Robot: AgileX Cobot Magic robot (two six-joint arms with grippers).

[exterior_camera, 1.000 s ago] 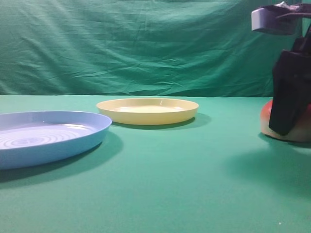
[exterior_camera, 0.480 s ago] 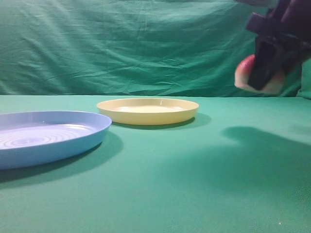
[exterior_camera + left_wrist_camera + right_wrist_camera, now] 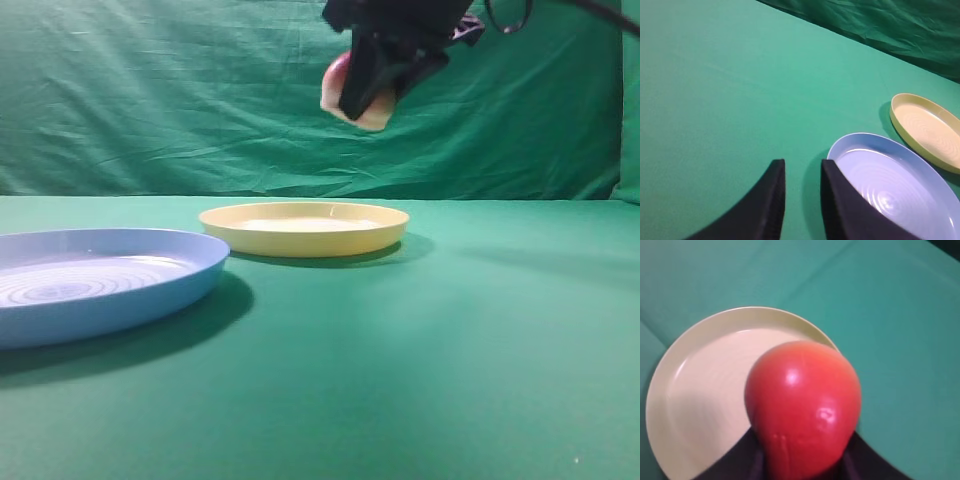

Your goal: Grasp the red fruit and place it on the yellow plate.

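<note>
My right fingers (image 3: 368,85) are clamped on the red fruit (image 3: 802,402), carried high in the air above the yellow plate (image 3: 303,228), well clear of its rim. The right wrist view shows the fruit over the plate's right portion. My left fingers (image 3: 801,200) are nearly together, nothing between them, just beside the light-blue plate (image 3: 890,185) on the green surface (image 3: 420,350).
</note>
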